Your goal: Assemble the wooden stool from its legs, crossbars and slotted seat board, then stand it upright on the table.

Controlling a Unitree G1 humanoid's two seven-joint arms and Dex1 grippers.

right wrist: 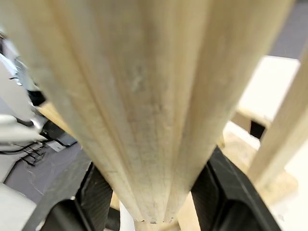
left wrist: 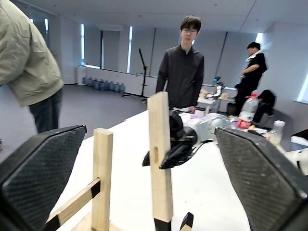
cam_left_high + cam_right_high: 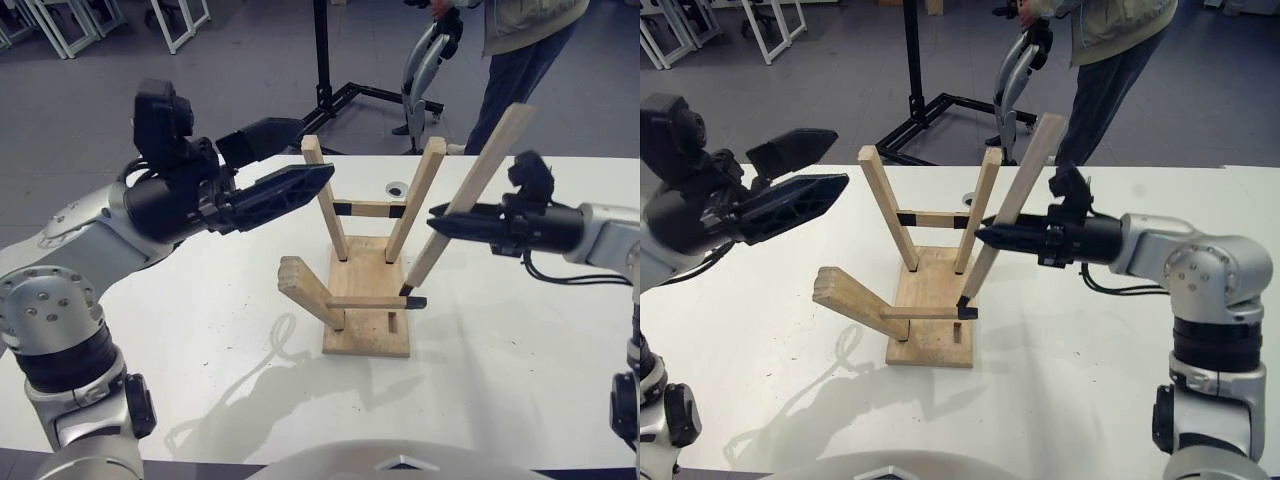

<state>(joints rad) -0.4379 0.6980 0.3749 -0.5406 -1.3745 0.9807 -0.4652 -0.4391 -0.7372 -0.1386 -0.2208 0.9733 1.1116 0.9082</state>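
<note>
Head views: the board (image 3: 366, 338) lies flat at the centre of the white table (image 3: 520, 390). It is pale wood with a slot showing. There are four legs. Two rear legs (image 3: 327, 200) stand up from the board, joined by a rear crossbar (image 3: 370, 209) with black ends. A low leg (image 3: 305, 288) tilts out to the left, tied to a front crossbar (image 3: 372, 301). A tall leg (image 3: 478, 180) leans toward the upper right, its foot at the board. That makes two crossbars and one board.

The right gripper (image 3: 440, 218), centre right, is clamped on the tall leg at mid-length. The left gripper (image 3: 316, 149), upper left, hangs with its fingers spread and holds nothing. It is near the rear legs' tops but apart from them. Bare tabletop lies on both sides and in front, and the far edge runs behind the legs.

Left wrist view: two padded fingers (image 2: 43, 168) sit wide apart at lower left and lower right. One rear leg, its crossbar and the tall leg stand between them, with the right gripper beyond.

Right wrist view: the tall leg runs down the centre, with black fingers (image 1: 98, 195) pressed on either side at the bottom.
</note>
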